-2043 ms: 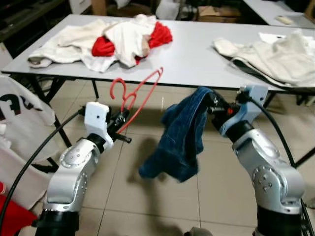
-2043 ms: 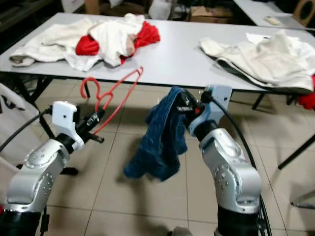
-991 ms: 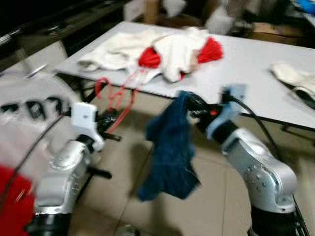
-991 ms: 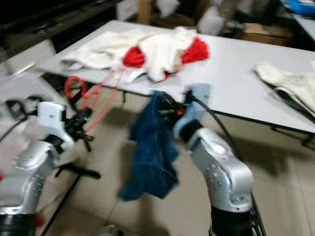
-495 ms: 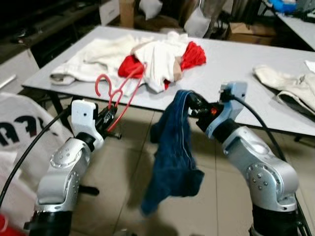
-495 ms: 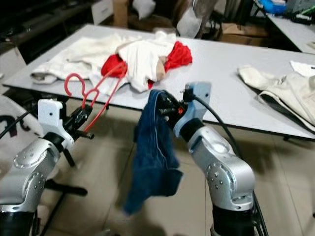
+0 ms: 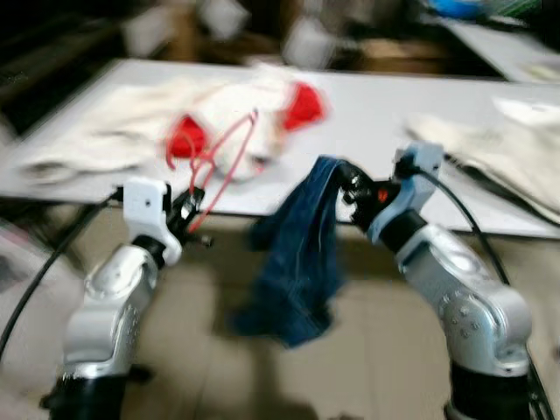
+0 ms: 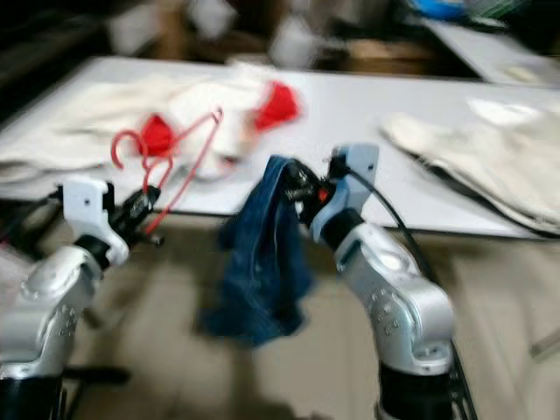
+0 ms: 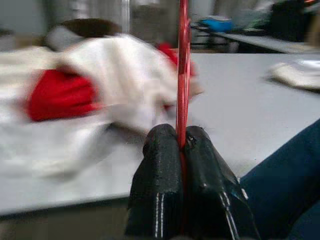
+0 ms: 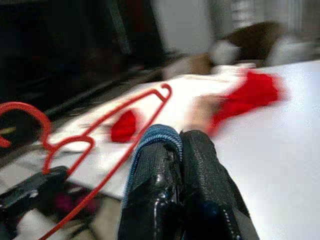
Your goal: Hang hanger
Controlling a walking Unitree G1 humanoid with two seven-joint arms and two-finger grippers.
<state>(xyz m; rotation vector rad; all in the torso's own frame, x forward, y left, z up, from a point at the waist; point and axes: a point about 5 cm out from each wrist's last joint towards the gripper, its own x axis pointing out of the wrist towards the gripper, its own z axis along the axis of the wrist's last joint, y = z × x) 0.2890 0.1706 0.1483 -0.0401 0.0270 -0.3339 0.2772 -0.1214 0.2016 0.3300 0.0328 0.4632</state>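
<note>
**Hanger and jeans both in hand, table swinging past**

While the blur says it's mid-turn, the left gripper (image 7: 194, 213) is clenched on the thin red wire hanger (image 7: 223, 159), held up off the grey table's (image 7: 376, 114) near edge. Right gripper (image 8: 300, 190) pinches the dark blue denim garment (image 8: 259, 262). I'd keep both grips firm and the hook upright. Compared with 0.5 s ago, the view has swung and blurred.
</note>
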